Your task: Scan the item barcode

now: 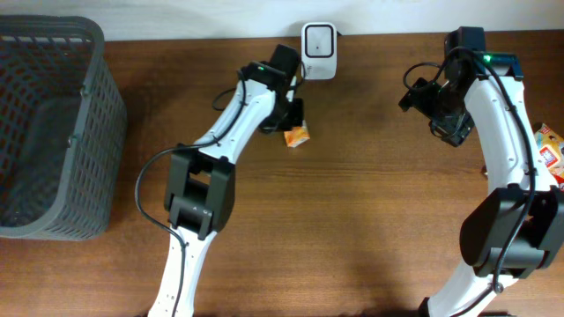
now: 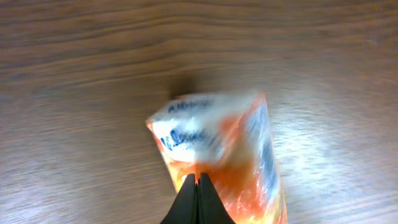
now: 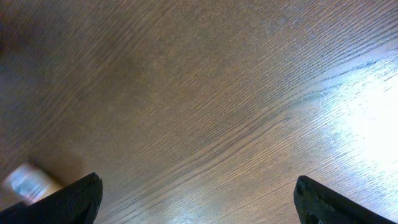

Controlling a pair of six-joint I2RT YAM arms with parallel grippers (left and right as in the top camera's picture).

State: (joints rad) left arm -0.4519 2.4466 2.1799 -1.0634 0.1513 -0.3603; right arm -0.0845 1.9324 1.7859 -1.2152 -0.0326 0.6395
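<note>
Our left gripper (image 2: 197,198) has its fingers pressed flat together, pinching the near edge of the orange-and-white snack packet (image 2: 217,143). The packet hangs just over the wooden tabletop (image 1: 370,194), a little in front of the white scanner (image 1: 318,40) that stands at the far edge. Our right gripper (image 3: 199,202) is spread wide and holds nothing, hovering over bare wood well apart from the packet. A grey mesh basket (image 1: 53,132) sits at the far left.

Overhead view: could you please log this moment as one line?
left gripper: shut on orange packet | right gripper: open, empty | scanner: just beyond packet
</note>
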